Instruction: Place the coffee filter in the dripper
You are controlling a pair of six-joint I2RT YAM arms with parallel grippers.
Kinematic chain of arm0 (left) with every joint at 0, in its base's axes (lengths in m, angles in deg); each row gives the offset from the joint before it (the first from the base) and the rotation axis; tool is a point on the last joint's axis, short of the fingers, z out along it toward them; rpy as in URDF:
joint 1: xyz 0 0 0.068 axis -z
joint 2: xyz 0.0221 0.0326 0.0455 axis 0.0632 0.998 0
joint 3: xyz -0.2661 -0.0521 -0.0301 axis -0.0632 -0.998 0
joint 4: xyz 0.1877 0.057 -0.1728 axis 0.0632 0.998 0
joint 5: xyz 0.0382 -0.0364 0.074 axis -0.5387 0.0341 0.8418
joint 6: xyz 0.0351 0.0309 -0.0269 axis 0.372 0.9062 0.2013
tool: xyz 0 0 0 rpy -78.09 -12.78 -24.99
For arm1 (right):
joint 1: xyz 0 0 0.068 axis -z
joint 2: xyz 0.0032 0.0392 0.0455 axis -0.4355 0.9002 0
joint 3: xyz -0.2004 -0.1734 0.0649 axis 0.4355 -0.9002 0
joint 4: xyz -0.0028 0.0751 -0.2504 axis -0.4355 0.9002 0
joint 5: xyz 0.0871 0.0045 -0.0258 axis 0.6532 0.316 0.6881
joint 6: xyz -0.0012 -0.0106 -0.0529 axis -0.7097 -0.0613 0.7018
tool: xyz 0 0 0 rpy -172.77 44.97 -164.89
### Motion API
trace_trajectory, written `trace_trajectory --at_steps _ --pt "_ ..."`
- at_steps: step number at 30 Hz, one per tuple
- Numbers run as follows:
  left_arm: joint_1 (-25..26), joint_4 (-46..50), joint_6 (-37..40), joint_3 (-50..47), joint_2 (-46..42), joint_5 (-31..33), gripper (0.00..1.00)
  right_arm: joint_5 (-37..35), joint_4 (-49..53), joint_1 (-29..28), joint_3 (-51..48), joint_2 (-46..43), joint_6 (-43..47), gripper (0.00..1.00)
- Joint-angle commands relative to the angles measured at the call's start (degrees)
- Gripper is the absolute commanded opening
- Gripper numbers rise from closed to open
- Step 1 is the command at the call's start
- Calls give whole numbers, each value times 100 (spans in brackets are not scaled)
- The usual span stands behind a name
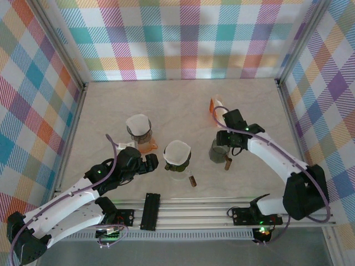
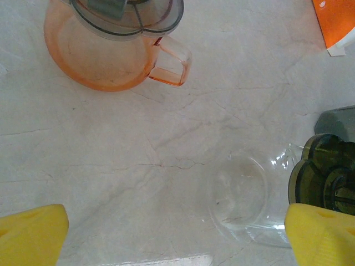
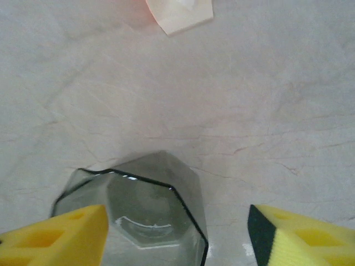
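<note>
The right gripper (image 3: 177, 235) stands open, its yellow fingers (image 3: 55, 235) set either side of the grey server (image 3: 150, 205) and closed on nothing. The server below them looks empty, while the drippers on the orange and clear servers already hold white filters. The coffee filter (image 3: 180, 12), a pale cream piece beside an orange wrapper, lies flat on the table (image 1: 183, 105) just beyond the grey server, on its far side from the arm bases.

The first risk is a knock: the fingers hang low around the grey server, and a reach straight towards the filter without lifting first could catch its rim and tip or shove it. The second is the pick itself: thin paper lying flat gives the pads little to bite, so the gripper may slide over it, crumple it, or lift the wrapper or several sheets together. The third is the seating: a filter dropped folded or off-centre could perch on the rim tilted rather than settle into the cone.

The left gripper (image 2: 177, 235) is wide open and idle to the left of the grey server, near the clear server (image 2: 241, 199) and the orange server (image 2: 105, 61). Their drippers appear to hold a white filter already in the top view, so a reach towards either would be wasted.
</note>
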Motion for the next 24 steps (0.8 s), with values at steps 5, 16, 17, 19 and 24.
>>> trace_trajectory --at_steps 5,16,17,19,24 --pt "-53 124 -147 -1 95 -161 100 367 -304 -270 -231 -1099 -32 75" --pt "-144 405 -410 -91 -32 -244 94 488 -373 -1196 -866 -2026 -188 81" --pt "-142 455 -417 -74 -77 -222 94 528 -421 -1165 -698 -1888 -73 83" --pt "-147 535 -436 -37 -161 -184 95 817 -511 -1035 -289 -1481 187 83" --pt "-147 634 -476 -53 -372 -128 96 1921 -749 -687 1057 70 710 84"
